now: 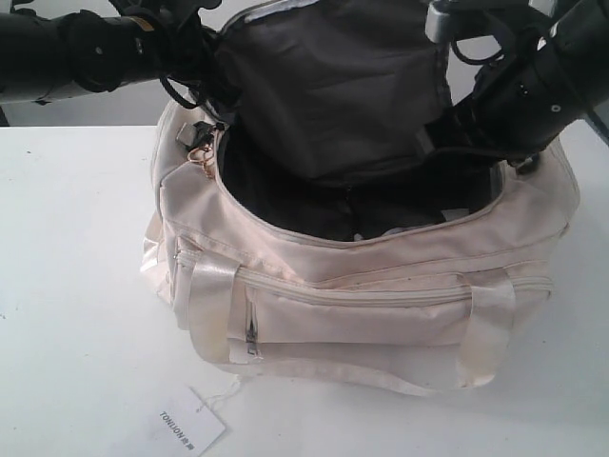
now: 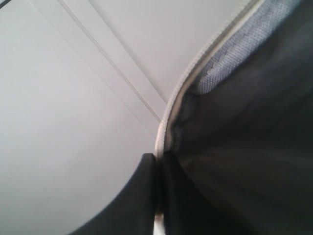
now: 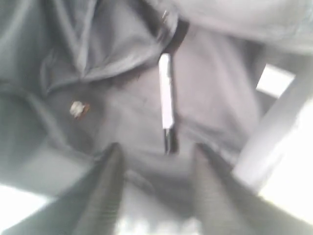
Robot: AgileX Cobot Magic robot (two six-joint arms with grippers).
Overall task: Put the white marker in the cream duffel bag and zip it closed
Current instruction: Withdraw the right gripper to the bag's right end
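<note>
Right gripper (image 3: 157, 148): my two dark fingers (image 3: 105, 186) stand apart with nothing between them, so this hand is open and holds nothing. It hangs inside the mouth of the cream duffel bag (image 1: 381, 314), pointing down at the dark lining (image 3: 230, 98).

White marker (image 3: 166, 98): it lies loose on that lining inside the bag, just beyond my fingertips and clear of both. Its dark end points toward my gripper and its white end points away. A small pale speck (image 3: 77, 108) sits on the lining off to one side, too blurred to identify.

Left gripper (image 1: 211, 100): it sits at the left edge of the raised top flap (image 1: 333, 86), which stands upright with its dark underside facing out. My left wrist view shows two dark fingers pinching the flap's cream zipper edge. This hand is clamped on it.

Bag: the top zipper is open and the gold ring pull (image 1: 202, 157) hangs at the left end of the opening. Satin handles (image 1: 211, 305) droop over the front. The bag rests on a white table (image 1: 76, 286), with a paper tag (image 1: 186, 430) lying in front of it.
</note>
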